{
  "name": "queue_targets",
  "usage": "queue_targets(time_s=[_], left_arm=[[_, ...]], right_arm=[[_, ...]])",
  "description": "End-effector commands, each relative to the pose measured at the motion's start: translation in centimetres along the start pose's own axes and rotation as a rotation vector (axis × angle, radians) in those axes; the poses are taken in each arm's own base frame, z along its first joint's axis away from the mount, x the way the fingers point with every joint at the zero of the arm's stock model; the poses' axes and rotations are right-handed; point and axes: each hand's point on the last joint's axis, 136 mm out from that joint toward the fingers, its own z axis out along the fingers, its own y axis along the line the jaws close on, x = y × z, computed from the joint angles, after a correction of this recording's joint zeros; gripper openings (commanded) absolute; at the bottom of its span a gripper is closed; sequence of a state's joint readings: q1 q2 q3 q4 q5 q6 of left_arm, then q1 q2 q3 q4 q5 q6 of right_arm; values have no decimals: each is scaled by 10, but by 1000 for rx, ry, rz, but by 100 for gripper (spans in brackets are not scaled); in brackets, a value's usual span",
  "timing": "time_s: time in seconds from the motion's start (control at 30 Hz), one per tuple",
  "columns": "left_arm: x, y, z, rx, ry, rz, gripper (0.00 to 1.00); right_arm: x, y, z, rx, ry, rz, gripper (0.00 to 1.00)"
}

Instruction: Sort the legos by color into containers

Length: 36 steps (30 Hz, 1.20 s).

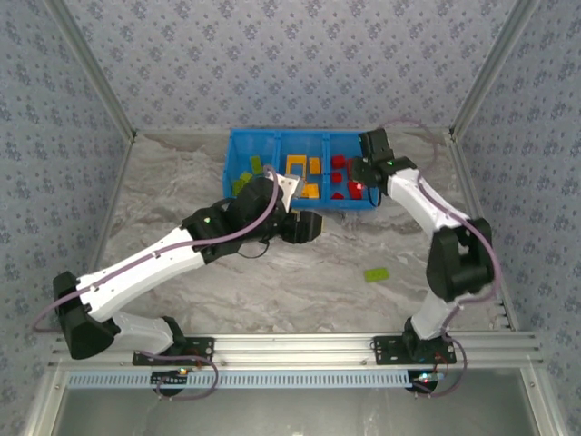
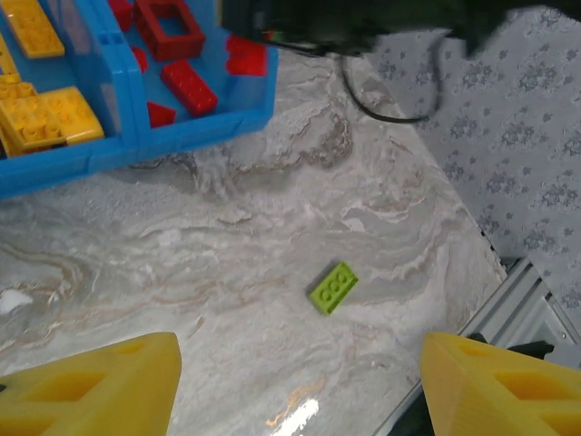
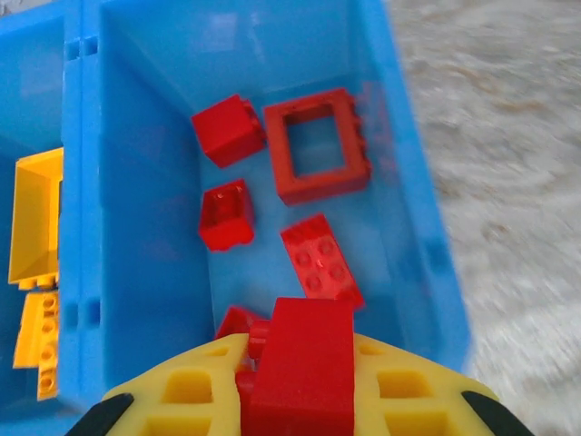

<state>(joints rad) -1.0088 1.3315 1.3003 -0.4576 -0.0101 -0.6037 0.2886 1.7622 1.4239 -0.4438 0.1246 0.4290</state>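
The right gripper (image 3: 300,386) is clamping a red lego (image 3: 304,359) and is hovering over the right-hand compartment of the blue tray (image 1: 238,150), where other red legos (image 3: 320,263) are lying loose. The middle compartment is holding the orange-yellow legos (image 1: 310,191) and the left-hand compartment the lime green legos (image 1: 257,164). The left gripper (image 2: 295,386) is standing wide and empty above the bench (image 2: 182,272), near the front wall of the tray, while one lime green lego (image 2: 333,287) is lying flat on the bench, well apart from the tray.
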Motion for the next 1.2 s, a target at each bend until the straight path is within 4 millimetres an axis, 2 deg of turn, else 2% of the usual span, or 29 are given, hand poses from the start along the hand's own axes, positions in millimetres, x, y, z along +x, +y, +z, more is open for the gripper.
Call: queue_targets(time_s=[0.0,0.1,0.27,0.5,0.67,0.77,0.9,1.03,1.17], left_arm=[[-13,-16,4,26,-48,2,70],[-9,-15,7,22,-34,2,70],[-9,-14,5,15,-39,6,70],[-7,-16,6,24,-25,9,71],[-4,-16,7,29,-10,12,71],[-3,-18,7,33,-8,16,71],[-1,-18,7,29,-1,22,71],[3,-16,11,24,16,17,71],[10,-17,17,27,38,18,71]], right_arm=[[-7,26,22,-109,49,-120,16],[-1,30,43,-97,97,-130,16],[20,18,69,-41,186,-111,16],[40,9,84,3,251,-109,19],[43,4,88,35,259,-108,31],[44,2,83,47,278,-114,42],[23,9,61,39,214,-135,52],[-10,14,23,35,113,-139,54],[-33,13,-20,46,31,-124,55]])
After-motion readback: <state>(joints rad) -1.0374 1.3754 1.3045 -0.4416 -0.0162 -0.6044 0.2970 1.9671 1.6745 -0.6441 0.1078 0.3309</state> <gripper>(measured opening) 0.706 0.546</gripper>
